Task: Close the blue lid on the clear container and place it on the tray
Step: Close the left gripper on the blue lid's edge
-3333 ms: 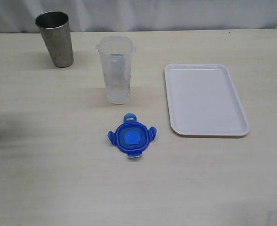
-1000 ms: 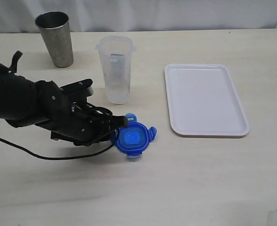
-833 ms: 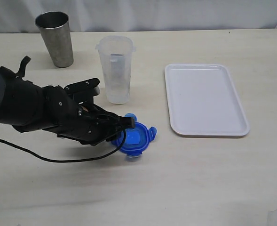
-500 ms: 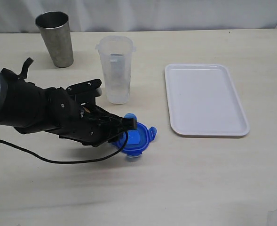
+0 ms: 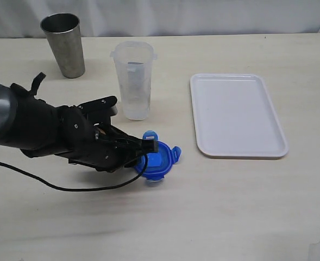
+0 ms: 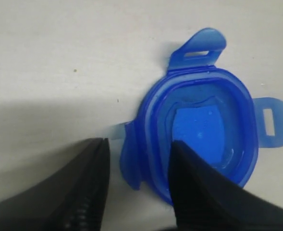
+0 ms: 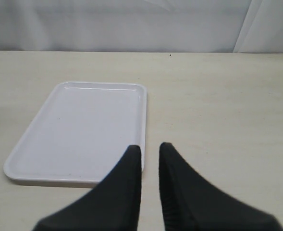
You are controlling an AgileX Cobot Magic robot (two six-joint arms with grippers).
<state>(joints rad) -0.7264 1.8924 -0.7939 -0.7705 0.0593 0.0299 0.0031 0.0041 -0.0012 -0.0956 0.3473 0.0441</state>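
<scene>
Straddling blue lid (image 6: 199, 130) rim, left gripper (image 6: 139, 159) jaws partly shut, unclamped; right gripper (image 7: 151, 156) jaws nearly together, empty, above desk (image 5: 230, 206) beside tray (image 7: 79, 125).

Left arm's fingers (image 5: 149, 145) at blue lid (image 5: 158, 161) (flat on table), clear container (image 5: 133, 80) upright

Before us, the blue lid (image 5: 158, 160) in front of the clear container (image 5: 133, 80); the tray (image 5: 237, 115) to our right; a cup (image 5: 63, 44) back left

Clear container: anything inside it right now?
The clear container stands open-topped with nothing obviously in it; a faint grey marking shows through the wall. Its translucent floor can't be read for sure. The blue lid lies on the table at the left gripper.
</scene>
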